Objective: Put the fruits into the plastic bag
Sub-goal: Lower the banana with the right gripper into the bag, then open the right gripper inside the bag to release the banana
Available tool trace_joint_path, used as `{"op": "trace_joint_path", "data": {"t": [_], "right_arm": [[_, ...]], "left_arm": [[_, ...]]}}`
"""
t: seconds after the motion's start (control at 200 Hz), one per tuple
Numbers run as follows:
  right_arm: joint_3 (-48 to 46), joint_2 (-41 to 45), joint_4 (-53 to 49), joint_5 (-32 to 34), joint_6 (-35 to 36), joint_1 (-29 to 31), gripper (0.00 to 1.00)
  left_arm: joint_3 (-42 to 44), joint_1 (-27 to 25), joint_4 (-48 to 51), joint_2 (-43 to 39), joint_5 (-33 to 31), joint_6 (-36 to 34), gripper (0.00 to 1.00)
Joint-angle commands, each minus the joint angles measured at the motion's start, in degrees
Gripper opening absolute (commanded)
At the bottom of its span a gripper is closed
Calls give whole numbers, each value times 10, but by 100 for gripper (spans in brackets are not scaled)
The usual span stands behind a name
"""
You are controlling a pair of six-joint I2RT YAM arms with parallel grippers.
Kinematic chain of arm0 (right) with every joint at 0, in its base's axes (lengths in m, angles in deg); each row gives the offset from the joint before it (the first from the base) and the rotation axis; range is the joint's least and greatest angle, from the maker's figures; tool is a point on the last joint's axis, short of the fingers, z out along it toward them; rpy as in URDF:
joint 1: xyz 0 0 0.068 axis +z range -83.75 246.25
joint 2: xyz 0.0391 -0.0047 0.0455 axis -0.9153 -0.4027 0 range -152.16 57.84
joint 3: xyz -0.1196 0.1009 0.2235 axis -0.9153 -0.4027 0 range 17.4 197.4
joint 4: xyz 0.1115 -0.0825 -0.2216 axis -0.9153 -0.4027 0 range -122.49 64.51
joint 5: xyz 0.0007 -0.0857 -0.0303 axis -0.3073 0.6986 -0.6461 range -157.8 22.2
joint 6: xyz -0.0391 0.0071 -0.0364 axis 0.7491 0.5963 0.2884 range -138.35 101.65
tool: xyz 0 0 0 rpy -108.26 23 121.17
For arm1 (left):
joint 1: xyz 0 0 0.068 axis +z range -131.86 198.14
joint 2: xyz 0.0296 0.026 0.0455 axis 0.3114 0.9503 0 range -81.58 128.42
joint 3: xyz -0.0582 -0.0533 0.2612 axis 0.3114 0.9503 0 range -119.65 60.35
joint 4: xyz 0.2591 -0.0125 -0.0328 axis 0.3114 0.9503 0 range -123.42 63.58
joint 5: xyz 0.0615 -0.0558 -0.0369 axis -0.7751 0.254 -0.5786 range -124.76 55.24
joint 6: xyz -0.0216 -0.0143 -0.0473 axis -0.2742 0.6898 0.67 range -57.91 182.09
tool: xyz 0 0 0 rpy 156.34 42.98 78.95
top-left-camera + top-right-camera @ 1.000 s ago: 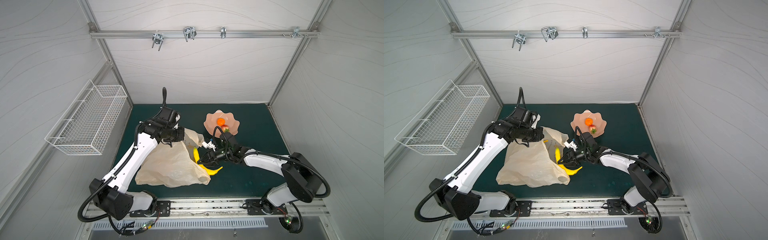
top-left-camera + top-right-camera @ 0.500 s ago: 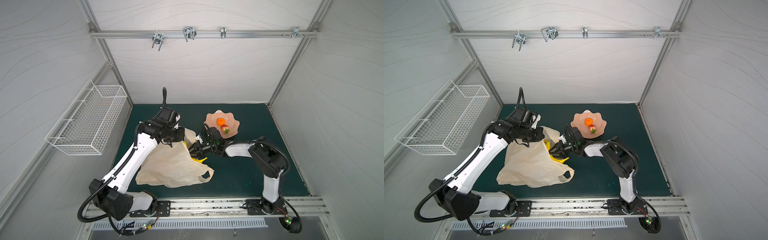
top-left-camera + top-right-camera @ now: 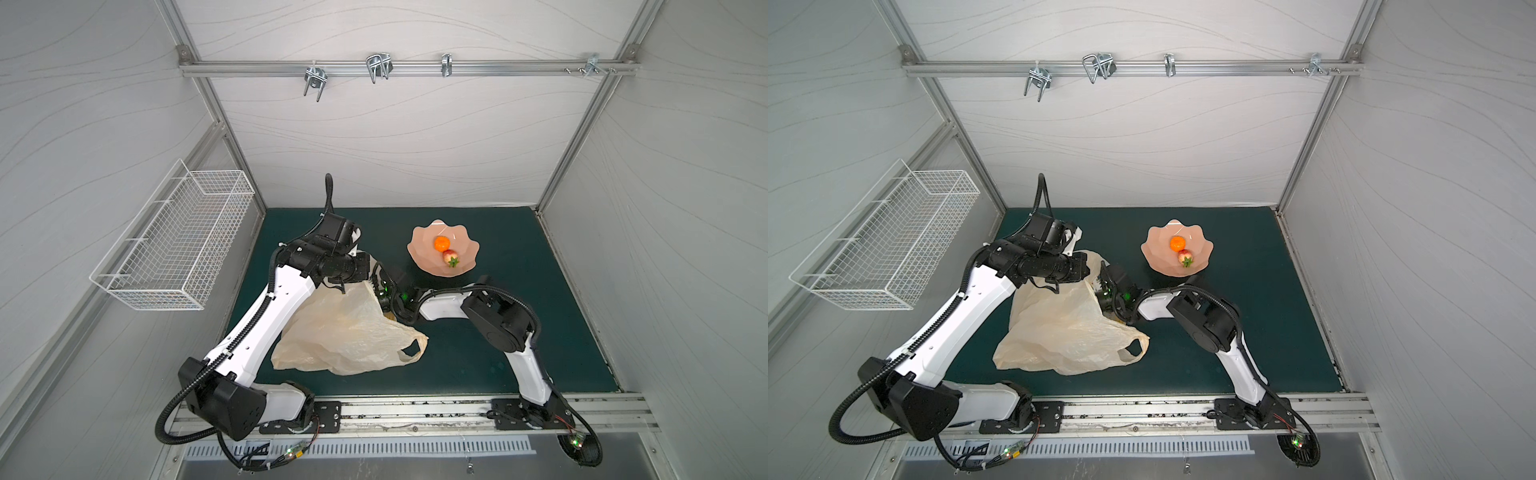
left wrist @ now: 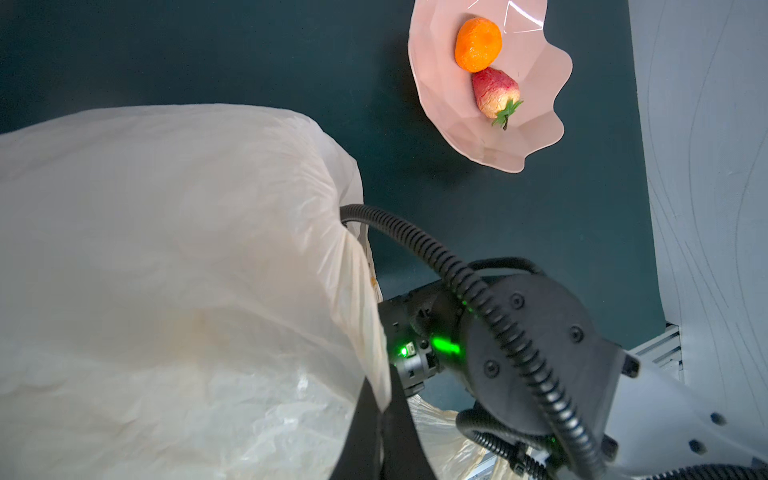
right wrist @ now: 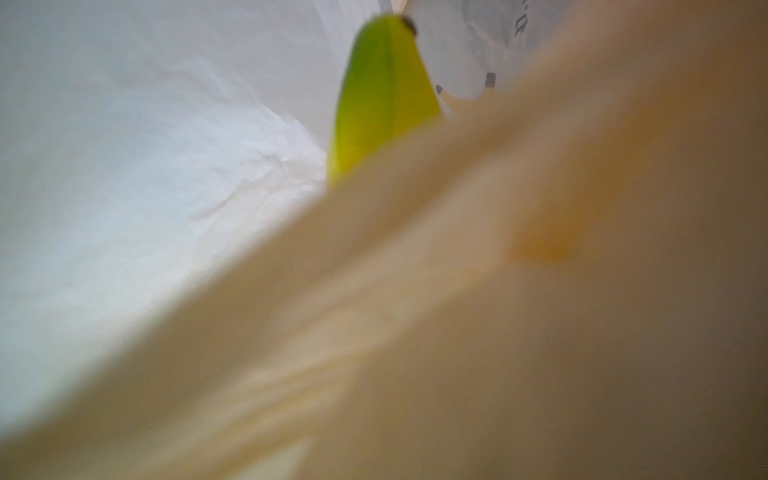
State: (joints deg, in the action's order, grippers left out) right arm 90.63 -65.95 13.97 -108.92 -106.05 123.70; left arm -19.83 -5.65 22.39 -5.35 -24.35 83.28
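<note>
the step in hand is judged to be the delivery of a banana (image 5: pixel 382 95) into the plastic bag (image 3: pixel 349 332), which lies at lower centre in both top views, mouth turned toward the right of the frame. the mouth's upper edge is pinched between the pressed-together fingers of the left gripper (image 4: pixel 381 432). the right gripper is buried in the mouth, so whether its fingers are spread or clamped cannot be told. in the right wrist view the banana is seen inside the bag, long axis running away from the camera, dark tip leading inward. next, a release and clean withdrawal are called for, then a reach to the orange (image 3: pixel 442 243) and strawberry (image 3: pixel 451 259) in the pink bowl (image 3: pixel 424 262), right of centre.
</note>
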Motion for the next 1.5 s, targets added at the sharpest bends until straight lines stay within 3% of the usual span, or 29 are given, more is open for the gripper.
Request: {"op": "trace_joint_path", "data": {"t": [0.0, 0.17, 0.36, 0.48, 0.765, 0.82, 1.491], "right_arm": [[20, -22, -31, 56, -38, 17, 30], [52, -48, -40, 57, -53, 26, 39], [38, -29, -54, 54, -20, 26, 76], [37, -6, -86, 45, 21, 24, 88], [6, 49, -152, 51, 65, 2, 92], [-10, 67, -167, 59, 73, -5, 99], [-166, 250, -199, 98, 123, -54, 99]], "left_arm": [[-17, -2, -7, 3, 0, -7, 0], [-20, -2, 4, -1, -8, -19, 0], [-6, -2, -7, -9, -1, -11, 0], [-4, -2, -9, -11, -3, -13, 0], [-7, -2, -7, -14, -11, -15, 0], [-7, -2, -7, -16, -14, -15, 0], [-7, -2, -12, -7, -16, -17, 0]]}}
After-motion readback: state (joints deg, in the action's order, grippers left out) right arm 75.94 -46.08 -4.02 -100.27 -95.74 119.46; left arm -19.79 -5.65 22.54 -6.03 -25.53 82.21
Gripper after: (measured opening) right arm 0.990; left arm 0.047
